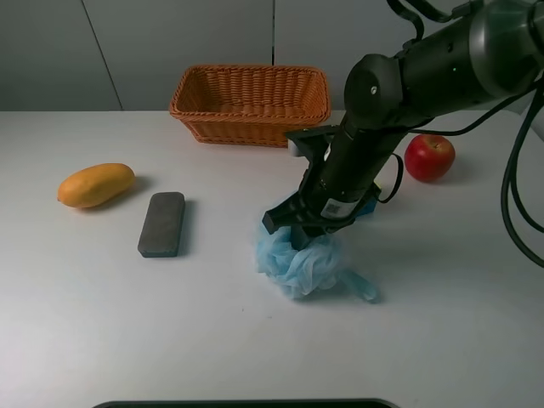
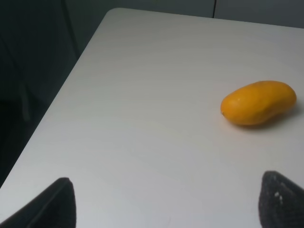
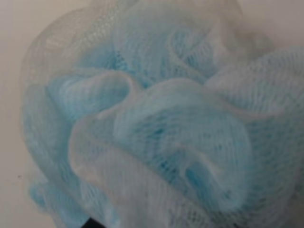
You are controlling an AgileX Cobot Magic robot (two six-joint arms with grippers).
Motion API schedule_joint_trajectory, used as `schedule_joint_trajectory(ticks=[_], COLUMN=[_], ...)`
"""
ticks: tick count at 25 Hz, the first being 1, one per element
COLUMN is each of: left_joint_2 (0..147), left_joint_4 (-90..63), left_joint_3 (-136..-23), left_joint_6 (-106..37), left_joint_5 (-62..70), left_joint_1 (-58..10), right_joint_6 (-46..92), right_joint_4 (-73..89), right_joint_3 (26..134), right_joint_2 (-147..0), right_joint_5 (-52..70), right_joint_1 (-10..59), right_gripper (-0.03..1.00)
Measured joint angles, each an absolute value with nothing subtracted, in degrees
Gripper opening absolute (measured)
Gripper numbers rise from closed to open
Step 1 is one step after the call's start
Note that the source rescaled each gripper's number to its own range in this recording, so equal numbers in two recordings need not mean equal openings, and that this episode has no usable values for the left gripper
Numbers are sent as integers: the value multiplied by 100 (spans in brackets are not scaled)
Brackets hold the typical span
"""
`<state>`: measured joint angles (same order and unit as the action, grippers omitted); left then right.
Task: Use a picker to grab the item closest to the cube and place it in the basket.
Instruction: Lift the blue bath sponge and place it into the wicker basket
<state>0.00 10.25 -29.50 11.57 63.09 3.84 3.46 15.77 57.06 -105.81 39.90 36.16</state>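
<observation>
Dark edging (image 1: pixel 246 403) of the rig runs along the very near rim of the high view. Just beyond it on the white table (image 1: pixel 127 331), the nearest object is a pale blue mesh bath pouf (image 1: pixel 313 265), lying right of centre. The right gripper (image 1: pixel 303 236) is pressed into the pouf's far top, its tips sunk in the mesh. The right wrist view shows the pouf (image 3: pixel 152 123), folds of netting filling the frame with just a dark fingertip showing at the bottom edge, so it cannot be told whether the jaws are spread or closed on the mesh.

Just right of that gripper, close against the pouf, a small blue shape (image 1: pixel 371 205) peeks out from behind the arm. It may be the cube, though too little shows to be sure. If it is, the pouf is plainly the closest item, and the step in hand looks like the grasp itself. The next move calls for a firm pinch on a good bunch of netting and a lift clear of the table. A carry far and left then takes it to the wicker basket (image 1: pixel 255 119), which stands well apart at the far side. The mesh is soft and springy, so a shallow bite could slip out.

The left gripper (image 2: pixel 169 206) looks across the left end of the table, fingertips (image 2: pixel 57 206) wide apart with nothing between them and the mango (image 2: pixel 259 102) ahead. A grey block (image 1: pixel 161 223) lies right of the mango, and a red apple (image 1: pixel 429 157) sits far right.
</observation>
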Motion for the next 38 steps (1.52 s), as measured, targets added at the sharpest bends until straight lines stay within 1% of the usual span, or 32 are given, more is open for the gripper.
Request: schedule_joint_trajectory(ticks=[3,5,7,10,13,18,25,31,37,38], left_joint_2=[0,0,0,0,0,0,0,0,0,0], left_joint_4=[1025,1025,1025,1025,1025,1025,1025,1025,1025,1025], left_joint_3=[-2950,-2950,-2950,-2950,-2950,-2950,-2950,-2950,-2950,-2950], left_joint_6=[1157,1157,1157,1157,1157,1157,1157,1157,1157,1157], left_joint_5=[6309,6309,6309,6309,6309,6309,6309,6309,6309,6309], left_joint_1=[384,384,384,384,384,384,384,384,384,384], right_joint_6=[346,346,346,346,346,346,346,346,346,346], right_joint_4=[1577,1577,1525,1119,648,456,39,-97,-117,-146], right_joint_3=[5917,6175,6495,7087,7570,8224,9723,11078,11431,11442], right_joint_2=[-10170,-9776,-9370,-9097,-9148,-9938,-11913,-13177,-13559,-13559], right_joint_5=[4281,4368,4368,4335,3876,2812,2318,2302,2706,2746], right_joint_1=[3616,3616,3616,3630,3630,3618,3583,3455,3389,3380], right_gripper=[18,11,5,3,2,1,0,0,0,6])
